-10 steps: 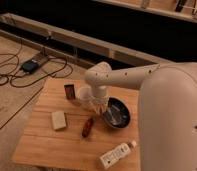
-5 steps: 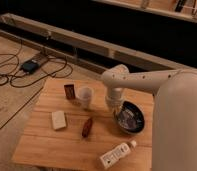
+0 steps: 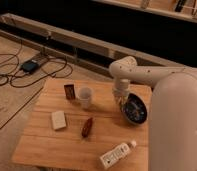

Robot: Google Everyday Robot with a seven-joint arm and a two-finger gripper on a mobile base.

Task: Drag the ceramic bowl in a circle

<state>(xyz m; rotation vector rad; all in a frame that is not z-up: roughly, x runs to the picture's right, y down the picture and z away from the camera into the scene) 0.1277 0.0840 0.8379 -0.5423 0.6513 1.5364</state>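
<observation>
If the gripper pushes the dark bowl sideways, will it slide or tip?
The bowl looks wide and shallow, so it probably slides rather than tips. Its glossy surface suggests the shut gripper at its left rim could slip. Being ceramic, it likely chips if it leaves the table.

No text, brand or number could be read on anything. The white bottle (image 3: 117, 154) near the tabletop's front edge bore a label with dark marks, illegible. The gripper (image 3: 126, 106) was shut at the ceramic bowl's (image 3: 136, 110) rim.

The white arm reaches in from the right, bent at a rounded elbow joint, its wrist pointing straight down. The claw (image 3: 126, 106) hangs low beneath it, pinched closed.
</observation>
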